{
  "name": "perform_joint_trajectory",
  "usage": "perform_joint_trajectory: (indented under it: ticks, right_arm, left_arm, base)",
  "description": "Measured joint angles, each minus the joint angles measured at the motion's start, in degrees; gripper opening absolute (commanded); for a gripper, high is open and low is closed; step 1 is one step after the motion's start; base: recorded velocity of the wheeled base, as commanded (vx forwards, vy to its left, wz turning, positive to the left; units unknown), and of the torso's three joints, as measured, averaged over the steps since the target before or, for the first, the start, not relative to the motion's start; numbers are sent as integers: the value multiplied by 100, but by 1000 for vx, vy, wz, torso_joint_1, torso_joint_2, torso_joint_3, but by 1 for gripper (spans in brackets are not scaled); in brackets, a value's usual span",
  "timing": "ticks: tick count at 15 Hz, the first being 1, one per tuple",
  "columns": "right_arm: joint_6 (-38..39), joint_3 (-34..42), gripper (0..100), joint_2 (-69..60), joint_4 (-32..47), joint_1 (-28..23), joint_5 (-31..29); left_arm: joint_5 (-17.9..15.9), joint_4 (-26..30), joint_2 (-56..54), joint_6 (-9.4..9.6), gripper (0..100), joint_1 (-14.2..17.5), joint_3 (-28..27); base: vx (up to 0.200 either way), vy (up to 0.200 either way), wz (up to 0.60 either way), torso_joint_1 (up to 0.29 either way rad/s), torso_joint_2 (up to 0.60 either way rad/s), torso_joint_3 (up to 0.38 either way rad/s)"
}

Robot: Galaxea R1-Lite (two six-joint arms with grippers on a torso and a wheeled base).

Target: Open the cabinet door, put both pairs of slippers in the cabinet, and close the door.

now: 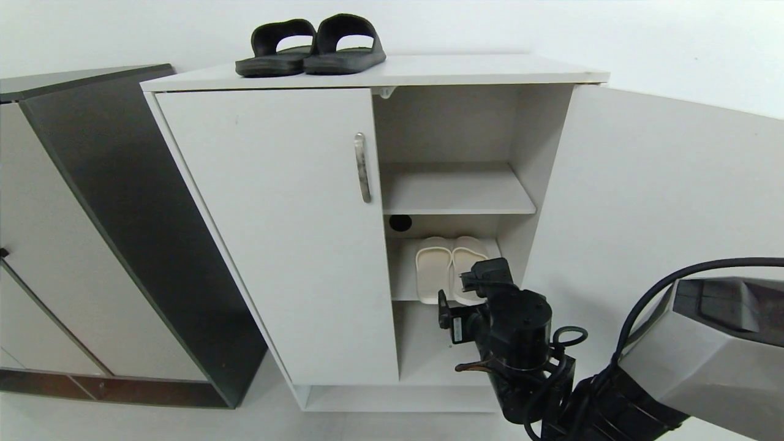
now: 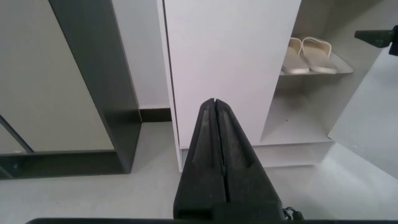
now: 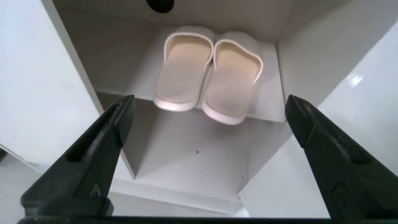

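The white cabinet (image 1: 490,66) stands with its right door (image 1: 643,202) swung wide and its left door (image 1: 275,233) closed, handle (image 1: 362,166) at the inner edge. The cream slippers (image 1: 450,263) lie side by side, touching, on the lower shelf (image 1: 401,278) of the open half, their near ends at the shelf's front edge. The black slippers (image 1: 309,49) sit on the cabinet top near its front left corner, also touching each other, so that pair is not yet put away. The right gripper (image 3: 210,109) hangs before the open half, facing the cream pair, its jaws spread wide with nothing in them. The left gripper (image 2: 214,102) is low down, facing the closed door, its fingers pressed together on nothing. The black pair looks like moulded foam or rubber: I'd judge it light, springy, matt enough not to slip, and in no way fragile. The arched straps, side by side, seem the best hold, one wide pinch taking both at once. I can read no label or writing on either pair or on the cabinet.
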Motion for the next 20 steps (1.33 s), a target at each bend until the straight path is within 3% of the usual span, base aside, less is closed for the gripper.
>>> perform_joint_trajectory:
  ticks: [4, 16, 20]
  right_arm:
    - [-205, 235, 100, -85, -210, 13, 41]
    - [-339, 384, 100, -117, -380, -45, 143]
    - [-618, 496, 100, -108, -837, -232, 373]
  left_arm:
    - [-1, -4, 0, -27, 0, 0, 0]
    - [-9, 0, 0, -24, 0, 0, 0]
    - [-11, -2, 0, -24, 0, 0, 0]
  base:
    - [0, 0, 0, 0, 0, 0]
    - [0, 200, 0, 4, 2, 6]
    - [0, 200, 0, 0, 5, 2]
